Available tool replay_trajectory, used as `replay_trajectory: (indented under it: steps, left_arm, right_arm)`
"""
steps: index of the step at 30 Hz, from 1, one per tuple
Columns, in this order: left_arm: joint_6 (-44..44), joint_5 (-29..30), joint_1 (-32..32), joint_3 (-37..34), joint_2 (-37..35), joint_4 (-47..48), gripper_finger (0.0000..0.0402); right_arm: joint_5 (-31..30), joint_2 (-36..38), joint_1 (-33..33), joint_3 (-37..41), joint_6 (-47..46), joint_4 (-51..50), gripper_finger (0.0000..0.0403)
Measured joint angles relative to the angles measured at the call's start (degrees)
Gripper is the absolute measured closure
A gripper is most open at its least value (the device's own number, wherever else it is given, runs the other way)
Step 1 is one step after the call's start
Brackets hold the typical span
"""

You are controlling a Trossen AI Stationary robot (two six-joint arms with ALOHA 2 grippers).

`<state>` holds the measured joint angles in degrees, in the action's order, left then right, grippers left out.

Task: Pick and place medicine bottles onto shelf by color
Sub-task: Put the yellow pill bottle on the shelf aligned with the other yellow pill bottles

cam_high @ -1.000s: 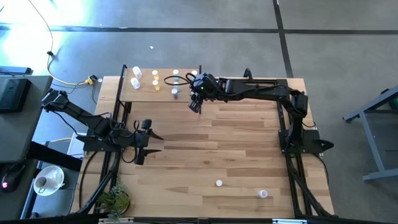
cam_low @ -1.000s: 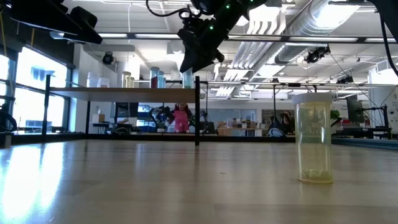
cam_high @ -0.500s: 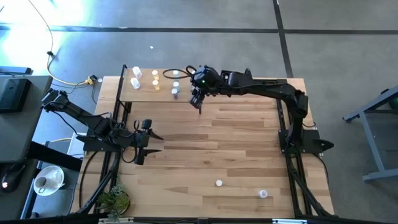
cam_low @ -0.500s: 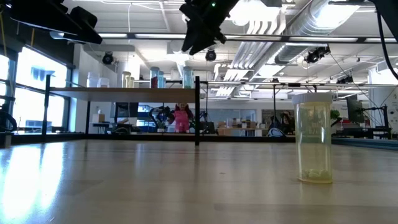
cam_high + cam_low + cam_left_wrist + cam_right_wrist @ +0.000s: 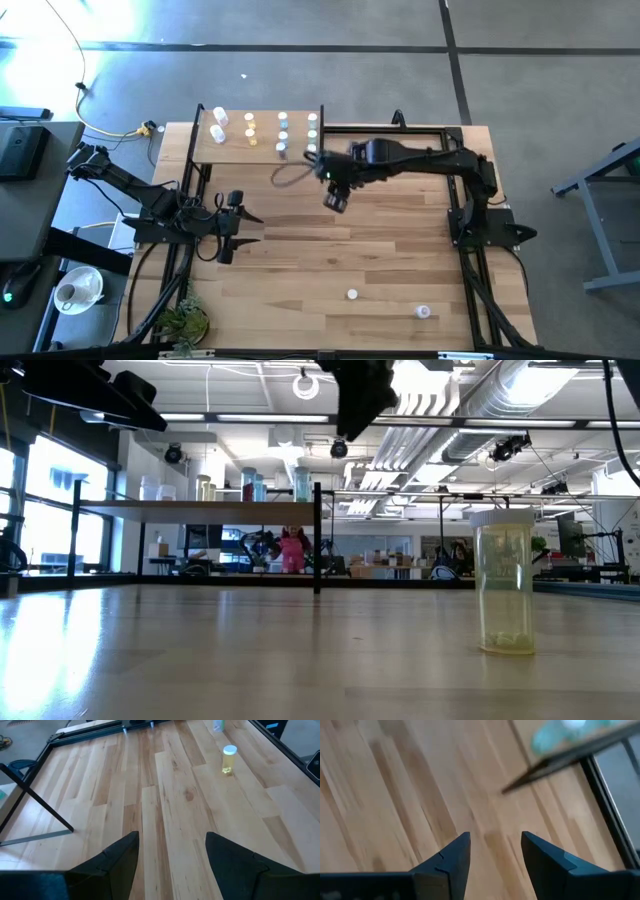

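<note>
Your right gripper point(image 5: 336, 199) now hangs over bare tabletop point(image 5: 380, 240) just off the near edge of the shelf point(image 5: 232, 150), with its jaws parted and nothing between them; the right wrist view shows only wood grain in the gap. A second ago it was up against the shelf's right end beside the bottles there, so it has swung back toward the middle of the table and away from the board. Judging by that, a placement has just finished and you are on your way to the next pick. On the shelf the medicine bottles point(image 5: 281, 133) stand in short columns near the far edge, whitish ones at the left end, yellow next, then bluish and paler ones toward the right post; the low view shows them in a row on the raised board. Two bottles are left on the table, well apart from the gripper at the near edge: a yellow bottle point(image 5: 352, 294) and a pale bottle point(image 5: 423, 312) farther right, whose tint is too faint to name. Your left gripper point(image 5: 243, 229) waits raised at the left side of the table, jaws spread wide and empty, pointing toward that yellow bottle. The yellow one probably belongs with the yellow column.
</note>
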<state>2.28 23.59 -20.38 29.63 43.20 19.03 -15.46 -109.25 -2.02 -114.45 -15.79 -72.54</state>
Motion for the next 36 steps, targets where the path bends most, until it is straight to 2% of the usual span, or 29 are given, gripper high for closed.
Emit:
replay_trajectory:
  steps: [5, 9, 13, 20, 28, 36]
  left_arm:
    - [0.0, 0.0, 0.0, 0.0, 0.0, 0.0, 0.0181]
    - [0.0, 0.0, 0.0, 0.0, 0.0, 0.0, 0.0181]
    - [0.0, 0.0, 0.0, 0.0, 0.0, -0.5, 0.0181]
    - [0.6, 0.0, 0.0, 0.0, 0.0, -1.4, 0.0181]
    - [0.6, 0.0, 0.0, 0.0, 0.0, -1.5, 0.0181]
    - [0.6, 0.0, 0.0, 0.0, 0.0, -1.4, 0.0181]
  right_arm:
    - [-5.6, 0.0, 5.4, 0.5, -4.2, -7.5, 0.0235]
    - [-5.8, 0.2, 9.5, 2.9, -9.2, -11.8, 0.0235]
    - [-8.6, 0.3, 13.0, 5.3, -14.1, -15.6, 0.0235]
    - [-8.2, 1.6, 17.2, 11.8, -21.3, -17.5, 0.0235]
    - [-5.1, 7.6, 20.8, 23.2, -32.7, -16.7, 0.0235]
    - [-0.1, 13.8, 25.3, 34.2, -40.4, -4.6, 0.0235]
